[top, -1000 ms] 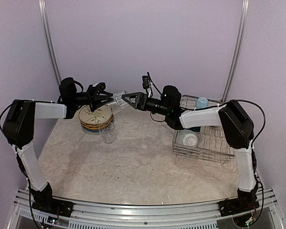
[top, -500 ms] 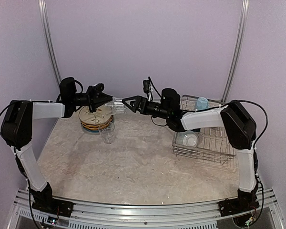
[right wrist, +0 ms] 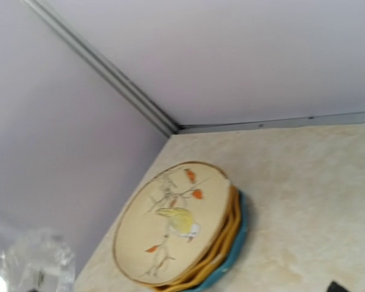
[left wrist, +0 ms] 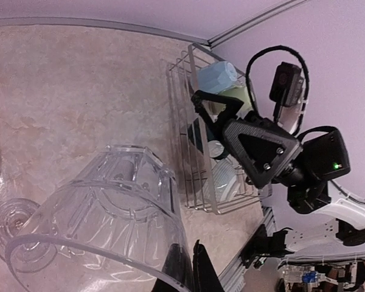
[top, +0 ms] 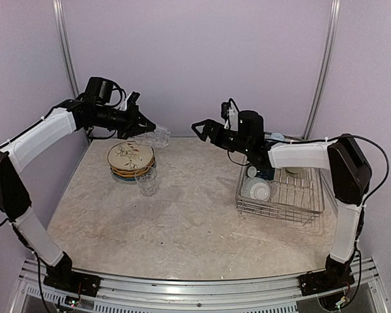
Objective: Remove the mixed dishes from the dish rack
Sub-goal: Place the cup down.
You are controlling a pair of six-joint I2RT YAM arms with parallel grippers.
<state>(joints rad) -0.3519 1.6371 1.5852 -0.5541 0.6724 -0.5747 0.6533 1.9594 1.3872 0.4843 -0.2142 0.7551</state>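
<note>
Beige marbled table (top: 182,228), lilac walls (top: 195,52)

Plate stack (right wrist: 182,225) on table (right wrist: 310,182); blurred clear glass (right wrist: 36,261) lower left.

Clear glass with a glossy, faceted wall for the tumbler (left wrist: 103,207). Glazed, shiny ceramic on the plates (right wrist: 182,219), a cream face painted with leaves over orange and blue rims. Thin, bright, polished metal wire in the dish rack (top: 280,212). Matt, stone-patterned beige across the table (top: 182,228). Smooth white plastic shells and matt black housings along the left arm (top: 42,134) and right arm (top: 300,155).
</note>
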